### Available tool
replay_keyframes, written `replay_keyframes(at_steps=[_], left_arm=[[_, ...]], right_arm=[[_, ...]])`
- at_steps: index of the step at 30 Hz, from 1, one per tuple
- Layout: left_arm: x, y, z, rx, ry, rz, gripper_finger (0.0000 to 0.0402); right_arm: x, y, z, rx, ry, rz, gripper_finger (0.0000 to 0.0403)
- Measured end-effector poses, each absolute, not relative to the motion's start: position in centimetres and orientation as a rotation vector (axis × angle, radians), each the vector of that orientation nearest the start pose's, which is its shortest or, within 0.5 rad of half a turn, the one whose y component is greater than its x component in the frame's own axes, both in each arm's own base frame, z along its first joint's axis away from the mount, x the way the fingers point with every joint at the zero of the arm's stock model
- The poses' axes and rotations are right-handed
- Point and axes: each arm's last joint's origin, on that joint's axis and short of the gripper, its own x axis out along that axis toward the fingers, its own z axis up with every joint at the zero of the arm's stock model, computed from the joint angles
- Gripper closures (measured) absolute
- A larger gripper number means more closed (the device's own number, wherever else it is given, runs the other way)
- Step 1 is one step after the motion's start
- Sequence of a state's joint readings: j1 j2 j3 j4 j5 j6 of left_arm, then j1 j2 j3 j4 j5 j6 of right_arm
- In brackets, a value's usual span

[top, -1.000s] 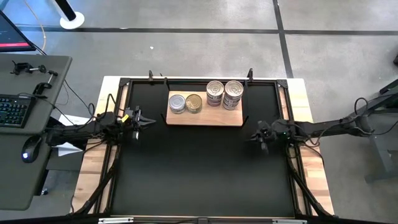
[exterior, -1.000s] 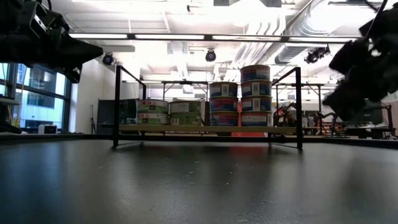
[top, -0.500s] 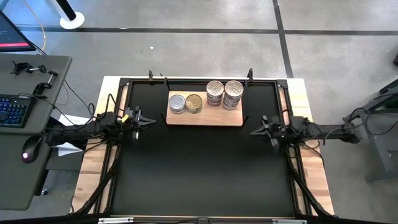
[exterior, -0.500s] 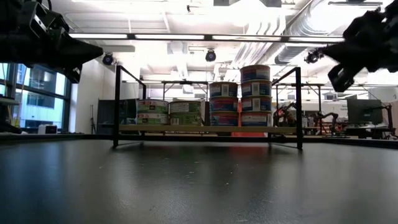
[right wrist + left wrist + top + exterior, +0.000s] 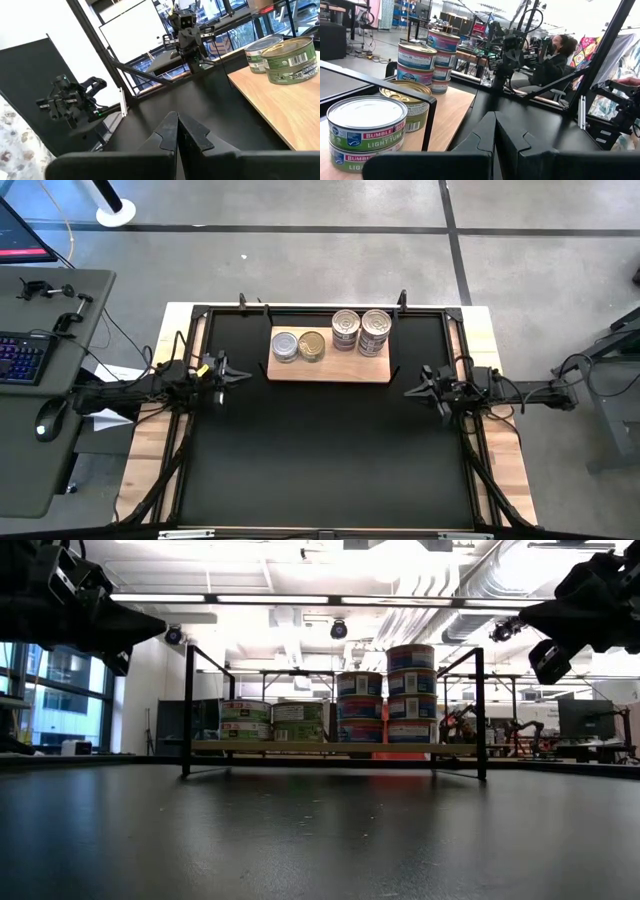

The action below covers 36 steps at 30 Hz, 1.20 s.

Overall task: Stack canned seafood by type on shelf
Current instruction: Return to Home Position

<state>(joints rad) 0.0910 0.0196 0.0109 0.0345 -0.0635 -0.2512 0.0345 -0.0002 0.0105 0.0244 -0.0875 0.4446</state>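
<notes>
Cans (image 5: 346, 330) on shelf (image 5: 330, 371) — blk frame (image 5: 320, 309) around

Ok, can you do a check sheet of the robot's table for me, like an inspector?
Surface: black mat on a wooden table.
Job's things: shelf near the mat's far edge; green-label tins stacked on its left part, taller blue-label tins on its right.
Clutter: nothing seen.
Tools: left tool shut, empty, hovering left of the shelf; right tool shut, empty, hovering to its right.
Cables: loose wires beside the left arm.
Surroundings: desk with keyboard and mouse; a person beyond.
</notes>
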Motion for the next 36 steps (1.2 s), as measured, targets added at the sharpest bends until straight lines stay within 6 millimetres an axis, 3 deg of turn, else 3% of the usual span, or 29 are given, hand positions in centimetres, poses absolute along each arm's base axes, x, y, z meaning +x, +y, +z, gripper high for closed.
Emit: replay_keyframes(at_steps=[4,11,19,36], left_arm=[[9.76,1.08,16.81,-0.250,-0.036,0.152,0.0402],[9.76,1.08,16.79,-0.251,-0.032,0.152,0.0402],[9.76,1.08,16.79,-0.251,-0.032,0.152,0.0402],[9.76,1.08,16.77,-0.251,-0.031,0.153,0.0401]], right_arm=[[9.68,0.49,16.90,0.430,-0.011,0.094,0.0402],[9.70,0.34,16.84,0.161,-0.021,0.038,0.0402],[9.70,0.34,16.83,0.254,-0.018,0.039,0.0402],[9.79,0.33,16.72,0.254,-0.004,0.036,0.0402]])
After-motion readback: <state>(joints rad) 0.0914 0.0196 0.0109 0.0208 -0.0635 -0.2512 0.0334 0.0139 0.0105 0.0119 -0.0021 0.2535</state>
